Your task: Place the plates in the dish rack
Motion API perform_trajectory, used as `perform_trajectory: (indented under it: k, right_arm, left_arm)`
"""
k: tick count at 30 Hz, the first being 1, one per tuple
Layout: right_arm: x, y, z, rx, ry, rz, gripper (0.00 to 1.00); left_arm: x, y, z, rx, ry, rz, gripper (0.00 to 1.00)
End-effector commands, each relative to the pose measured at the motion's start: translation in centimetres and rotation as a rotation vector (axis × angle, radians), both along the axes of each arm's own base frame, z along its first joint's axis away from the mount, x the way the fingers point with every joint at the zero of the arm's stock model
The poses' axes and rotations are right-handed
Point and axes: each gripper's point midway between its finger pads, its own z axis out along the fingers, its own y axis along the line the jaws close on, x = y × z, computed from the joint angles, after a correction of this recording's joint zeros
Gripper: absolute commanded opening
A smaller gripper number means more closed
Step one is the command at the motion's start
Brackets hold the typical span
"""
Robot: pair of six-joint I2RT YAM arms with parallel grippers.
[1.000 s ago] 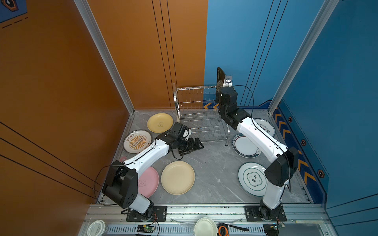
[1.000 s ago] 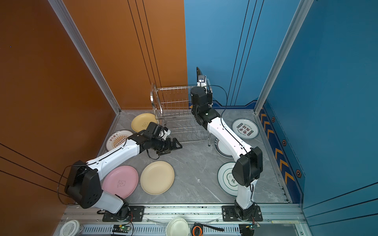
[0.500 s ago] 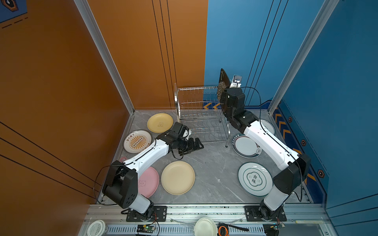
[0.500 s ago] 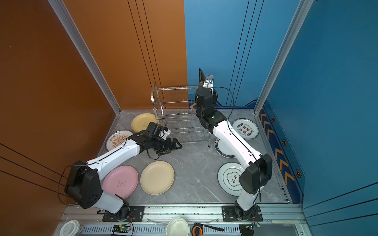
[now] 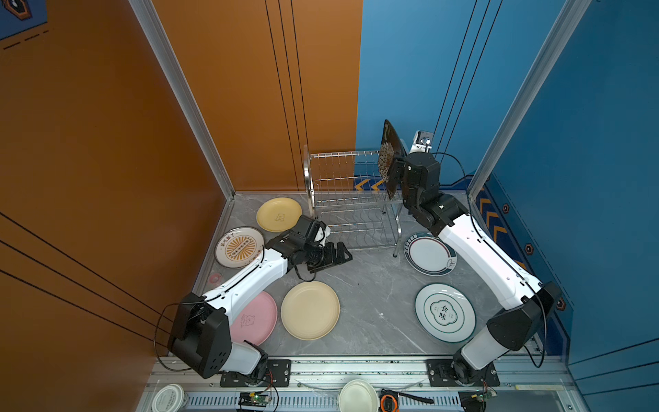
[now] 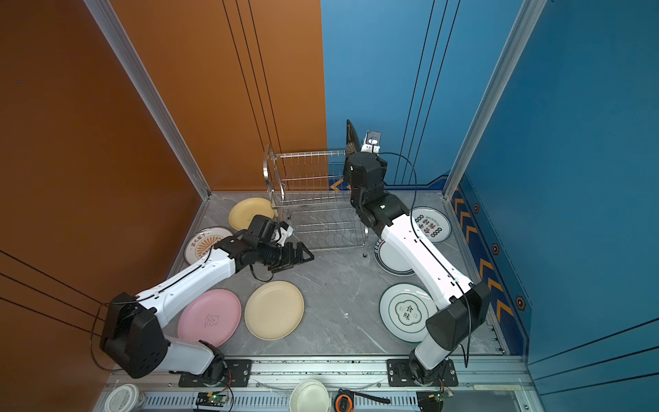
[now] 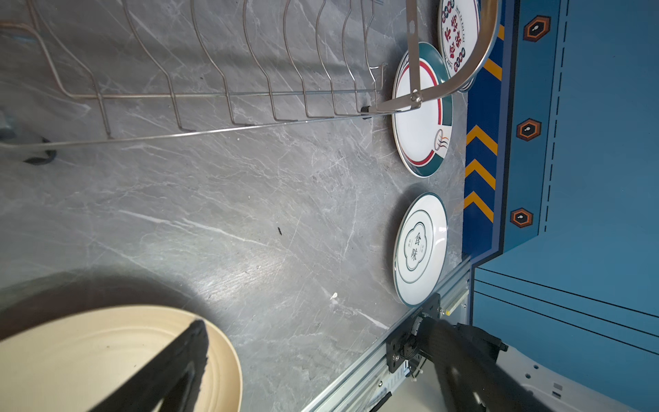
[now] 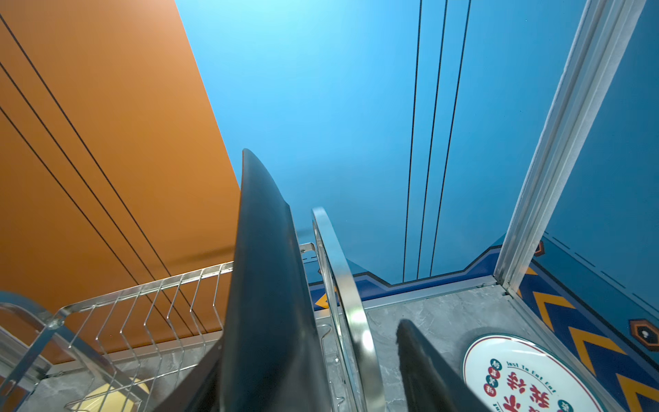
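The black square floral plate (image 5: 387, 157) (image 6: 351, 137) (image 8: 264, 285) stands on edge in the top tier of the dish rack (image 5: 342, 199) (image 6: 306, 199) (image 8: 342, 278), at its right end. My right gripper (image 5: 396, 173) (image 8: 310, 349) is open around the plate's lower edge, one finger (image 8: 420, 364) well clear of it. My left gripper (image 5: 338, 251) (image 6: 301, 255) (image 7: 328, 356) hangs open and empty over the table before the rack. Flat on the table lie the yellow (image 5: 279, 214), sunburst (image 5: 239, 247), pink (image 5: 255, 319) and cream (image 5: 310, 310) plates and three white ones (image 5: 445, 313) (image 5: 429, 253) (image 6: 431, 224).
Orange and blue walls close in the table on three sides. A white bowl (image 5: 357, 396), a white lidded tub (image 5: 167, 397) and an orange tape measure (image 5: 388, 401) sit on the front rail. A small pink disc (image 5: 214, 278) lies near the left wall.
My right gripper has opened and let go of the black plate, which now stands in the rack's top tier; that arm has shifted right. The left arm has moved a little.
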Motion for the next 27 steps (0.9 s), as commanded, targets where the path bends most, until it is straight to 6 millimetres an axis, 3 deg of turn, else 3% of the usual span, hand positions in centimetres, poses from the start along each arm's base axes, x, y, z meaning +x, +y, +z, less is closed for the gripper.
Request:
perform_trajectory:
  k: [1, 7, 8, 10, 14, 18, 20, 27]
  right_arm:
    - [-1.9, 0.3, -0.9, 0.032, 0.068, 0.06, 0.7]
    - [-4.3, 1.2, -2.4, 0.033, 0.142, 0.131, 0.73]
    - [-5.0, 1.4, -2.8, 0.027, 0.159, 0.144, 0.73]
    - [-6.0, 1.7, -3.8, 0.022, 0.19, 0.167, 0.74]
    - [-8.3, 2.5, -6.6, 0.028, 0.269, 0.229, 0.75]
    - [-10.4, 2.9, -9.4, 0.039, 0.337, 0.258, 0.76]
    - [-12.0, 4.0, -10.8, 0.04, 0.368, 0.296, 0.78]
    - [-15.7, 5.0, -16.2, 0.06, 0.49, 0.36, 0.85]
  left_arm:
    - [-1.1, 1.3, -0.5, 0.054, -0.002, 0.006, 0.98]
    - [-2.1, 2.6, -0.7, 0.097, -0.005, 0.023, 0.98]
    - [-2.8, 3.1, -1.8, 0.12, 0.021, 0.025, 0.98]
    - [-3.2, 3.8, -2.2, 0.144, 0.027, 0.036, 0.98]
    - [-4.2, 5.7, -2.8, 0.229, 0.035, 0.058, 0.99]
    - [-5.3, 8.8, -3.4, 0.356, 0.051, 0.119, 1.0]
    - [-5.8, 10.0, -3.8, 0.391, 0.063, 0.157, 0.99]
    - [-7.1, 13.5, -6.3, 0.443, 0.127, 0.26, 0.98]
